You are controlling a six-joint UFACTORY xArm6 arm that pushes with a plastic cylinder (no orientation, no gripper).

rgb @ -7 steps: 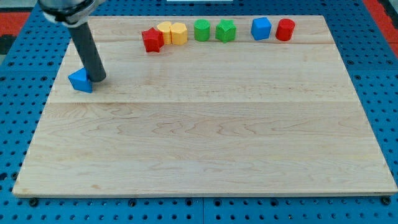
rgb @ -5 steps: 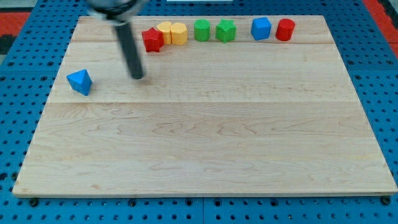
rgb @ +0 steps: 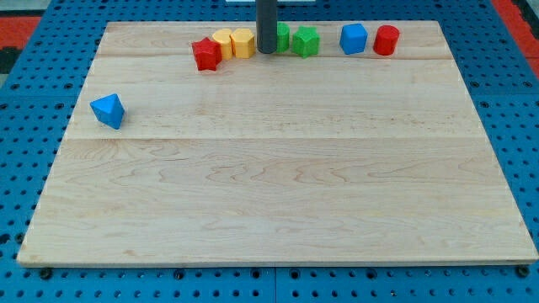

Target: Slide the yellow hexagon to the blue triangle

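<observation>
The yellow hexagon [rgb: 242, 43] stands in the row of blocks along the view's top, with a second yellow block [rgb: 223, 40] touching its left side. The blue triangle [rgb: 109, 110] lies alone near the board's left edge. My tip [rgb: 266, 50] is down just to the right of the yellow hexagon, close beside it, and the rod covers the left part of a green block [rgb: 282, 36].
A red star-like block [rgb: 205, 54] sits left of the yellow pair. To the right of the rod stand a green block [rgb: 306, 41], a blue block [rgb: 354, 38] and a red cylinder [rgb: 386, 39]. The wooden board [rgb: 278, 185] lies on a blue pegboard.
My tip has moved from beside the blue triangle at the left up and to the right, to the row of blocks at the top. The green block behind the rod has shifted slightly right, and the blue triangle has turned a little.
</observation>
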